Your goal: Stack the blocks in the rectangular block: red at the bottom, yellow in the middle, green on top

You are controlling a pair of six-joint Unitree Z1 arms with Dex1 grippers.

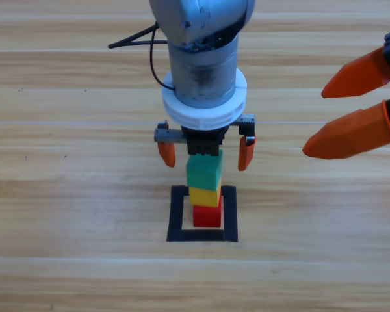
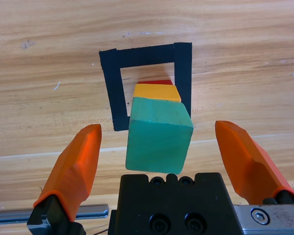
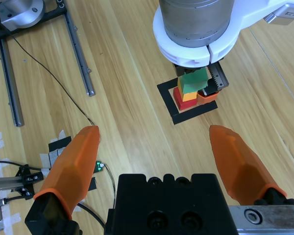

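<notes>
Green cube [image 1: 205, 171] atop yellow cube [image 1: 205, 195] and red cube [image 1: 207, 216] inside black tape outline [image 1: 177, 214]; left tool [image 1: 207, 154] open around green cube, untouching; right tool [image 1: 354, 110] open, well apart.

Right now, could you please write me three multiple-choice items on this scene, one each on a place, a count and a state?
1. Where does the red cube stand?
A. Inside the black tape outline
B. Outside it, on bare wood
C. Between the right gripper's fingers

2. How many cubes are in the stack?
A. One
B. Two
C. Three

3. How is the left gripper?
A. Shut on the green cube
B. Open, one finger on each side of the green cube
C. Out of view

Answers: 1 A, the high view shows tape on every side of the red cube. 2 C, red, the yellow cube and green sit one on another. 3 B, the left wrist view shows gaps between both fingers and the cube. The right gripper waits open at the right edge.
</notes>
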